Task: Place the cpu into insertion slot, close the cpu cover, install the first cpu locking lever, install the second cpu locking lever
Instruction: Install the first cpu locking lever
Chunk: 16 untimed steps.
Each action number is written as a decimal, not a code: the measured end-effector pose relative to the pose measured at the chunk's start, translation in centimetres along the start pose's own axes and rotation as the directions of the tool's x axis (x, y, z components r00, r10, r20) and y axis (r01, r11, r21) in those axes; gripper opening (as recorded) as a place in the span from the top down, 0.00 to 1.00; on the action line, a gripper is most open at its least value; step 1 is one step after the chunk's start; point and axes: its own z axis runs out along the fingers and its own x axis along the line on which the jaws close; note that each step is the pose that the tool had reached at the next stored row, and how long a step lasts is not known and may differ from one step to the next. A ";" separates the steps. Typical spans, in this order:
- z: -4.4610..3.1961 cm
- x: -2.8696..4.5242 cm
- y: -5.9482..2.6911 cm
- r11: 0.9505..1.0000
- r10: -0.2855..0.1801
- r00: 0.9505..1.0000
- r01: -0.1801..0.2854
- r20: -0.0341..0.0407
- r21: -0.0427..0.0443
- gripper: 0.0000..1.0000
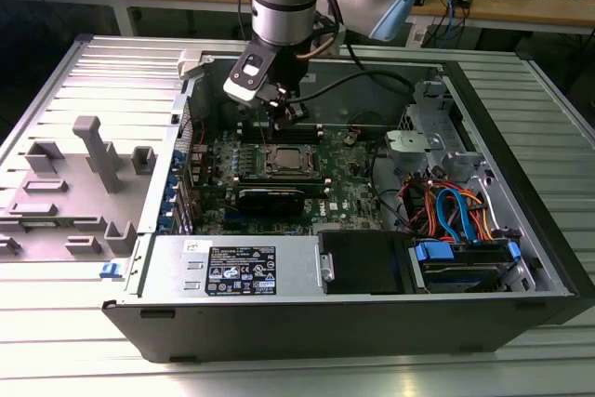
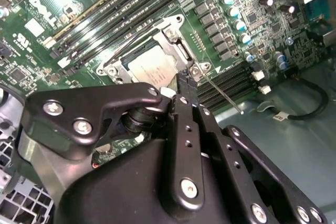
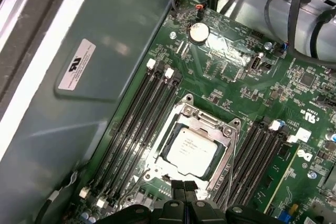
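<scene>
A square cpu (image 3: pixel 191 148) with a pale silvery-grey metal top sits in its socket on the green motherboard (image 3: pixel 236 77). The shiny cpu cover (image 3: pixel 209 121) lies flat around it. The gripper (image 3: pixel 184 184), fingers pressed together on nothing, hangs at the socket's edge.

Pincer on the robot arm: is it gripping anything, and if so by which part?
Nothing seems held. The pincer is shut, its tips together with nothing between them, close by the edge of the cpu cover, which lies over the cpu.
</scene>
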 end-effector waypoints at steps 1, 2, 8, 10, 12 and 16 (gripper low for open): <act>-0.09 0.00 0.00 1.000 0.000 1.000 0.000 0.000 0.000 0.89; -0.25 0.01 0.00 1.000 -0.001 1.000 0.001 0.000 0.000 0.89; -0.83 0.03 0.00 0.999 -0.036 0.999 0.036 0.000 0.001 0.89; -0.84 0.03 0.00 0.998 -0.070 0.998 0.070 0.000 0.002 0.89; -0.83 0.03 0.00 0.995 -0.099 0.995 0.099 0.000 0.003 0.89; -0.84 0.03 0.00 0.994 -0.106 0.994 0.106 0.000 0.003 0.89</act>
